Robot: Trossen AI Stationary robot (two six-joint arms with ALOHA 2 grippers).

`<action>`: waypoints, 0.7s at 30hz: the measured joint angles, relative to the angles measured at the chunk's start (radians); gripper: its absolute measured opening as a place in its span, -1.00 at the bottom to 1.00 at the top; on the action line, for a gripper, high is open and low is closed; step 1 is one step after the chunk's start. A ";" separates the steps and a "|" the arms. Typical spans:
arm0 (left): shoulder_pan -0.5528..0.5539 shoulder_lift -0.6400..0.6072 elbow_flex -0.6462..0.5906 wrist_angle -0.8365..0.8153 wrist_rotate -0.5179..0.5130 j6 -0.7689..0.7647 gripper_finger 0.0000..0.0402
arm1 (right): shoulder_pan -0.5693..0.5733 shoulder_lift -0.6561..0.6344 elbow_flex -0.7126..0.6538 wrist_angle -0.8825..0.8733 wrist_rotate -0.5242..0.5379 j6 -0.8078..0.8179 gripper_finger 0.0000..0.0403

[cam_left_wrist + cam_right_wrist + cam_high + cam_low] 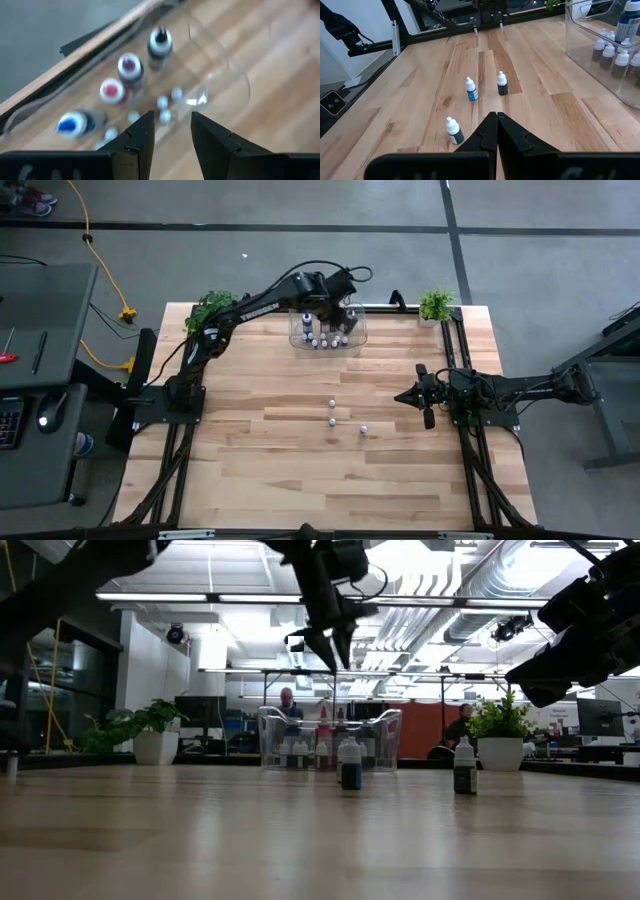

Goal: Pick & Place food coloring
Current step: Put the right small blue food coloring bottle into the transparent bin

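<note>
left gripper (335, 305) hangs over the clear bin (352, 343); three small bottles (332, 421) stand mid-table.

1. I saw a light wooden table (300, 470) filling most of my overhead view.
2. A clear plastic bin (352, 340) sat near its far edge.
3. Small potted plants stood at the far corners, one left (211, 306) and one right (436, 304).
4. A yellow cable (88, 240) ran across the grey floor.
5. Two people (288, 705) sat in the room behind.
</note>
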 joint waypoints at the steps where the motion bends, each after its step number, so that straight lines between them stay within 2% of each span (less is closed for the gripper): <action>1: -0.006 -0.010 0.000 -0.030 0.006 0.021 -0.38 | 0.000 0.000 0.000 0.000 0.000 0.000 -1.00; 6: -0.048 -0.061 0.000 -0.150 0.074 0.105 -0.38 | 0.000 0.000 0.000 0.000 0.000 0.000 -1.00; 14: -0.157 -0.108 0.000 -0.255 0.180 0.139 -0.38 | 0.000 0.000 0.000 0.000 0.000 0.000 -1.00; 21: -0.278 -0.109 -0.001 -0.309 0.186 0.338 -0.38 | 0.000 0.000 0.000 0.000 0.000 0.000 -1.00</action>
